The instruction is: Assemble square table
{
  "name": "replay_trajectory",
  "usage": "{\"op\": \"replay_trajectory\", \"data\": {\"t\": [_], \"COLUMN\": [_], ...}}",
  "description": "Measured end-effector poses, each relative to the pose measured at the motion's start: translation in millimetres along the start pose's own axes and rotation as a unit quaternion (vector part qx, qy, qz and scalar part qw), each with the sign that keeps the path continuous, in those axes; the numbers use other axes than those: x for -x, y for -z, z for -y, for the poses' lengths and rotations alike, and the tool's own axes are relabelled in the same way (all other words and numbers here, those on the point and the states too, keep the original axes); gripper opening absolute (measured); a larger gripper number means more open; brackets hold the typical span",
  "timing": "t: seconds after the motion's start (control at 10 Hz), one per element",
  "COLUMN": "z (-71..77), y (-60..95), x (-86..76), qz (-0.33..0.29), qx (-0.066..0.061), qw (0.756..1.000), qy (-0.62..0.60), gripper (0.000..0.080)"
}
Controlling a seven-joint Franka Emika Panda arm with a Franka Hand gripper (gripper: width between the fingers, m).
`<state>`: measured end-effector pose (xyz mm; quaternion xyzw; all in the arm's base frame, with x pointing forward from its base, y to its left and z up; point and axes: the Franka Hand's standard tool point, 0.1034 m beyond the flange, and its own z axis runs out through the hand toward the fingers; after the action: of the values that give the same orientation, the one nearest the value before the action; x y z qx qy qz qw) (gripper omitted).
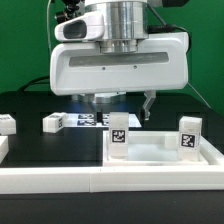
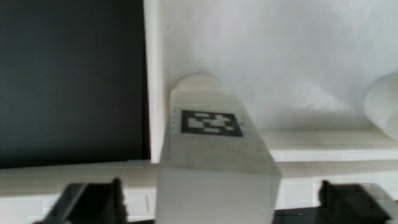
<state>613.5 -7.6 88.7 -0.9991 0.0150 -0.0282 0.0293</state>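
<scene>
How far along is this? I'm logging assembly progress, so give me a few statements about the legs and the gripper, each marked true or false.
1. Two upright legs rise from the table top. True.
2. All four legs are on the table top. False: two loose legs lie on the black surface at the exterior view's left.
3. In the wrist view, a tagged leg sits between the gripper fingers. True.
4. The jaws are clamped on that leg. False: a gap shows on each side of it, so nothing is gripped yet.
</scene>
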Motion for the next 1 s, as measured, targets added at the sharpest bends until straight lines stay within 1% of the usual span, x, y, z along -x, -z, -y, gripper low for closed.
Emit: {"op": "replay_trajectory", "data": {"t": [0.1,0.2,0.6,0.7,0.9,1.0], "z": [0.0,0.0,-0.1,-1.4,-2.8,-3.0], "y": [-0.1,-0.1,-0.1,-0.3,-0.7,-0.9], "x": [0.0,0.1,0.1,0.3,0.1,-0.2], "qz": [0.0,0.0,0.0,-0.002,-0.006,-0.008], "qx": [0.0,0.0,0.0,-0.002,-0.013,-0.014], "qw": [1.0,1.0,1.0,1.0,0.988,0.98], "qy": [0.0,0.0,-0.015,-0.031,-0.153,-0.2], "gripper": [0.0449,0.0287,0.0288,0.0288,0.0288,0.029]}}
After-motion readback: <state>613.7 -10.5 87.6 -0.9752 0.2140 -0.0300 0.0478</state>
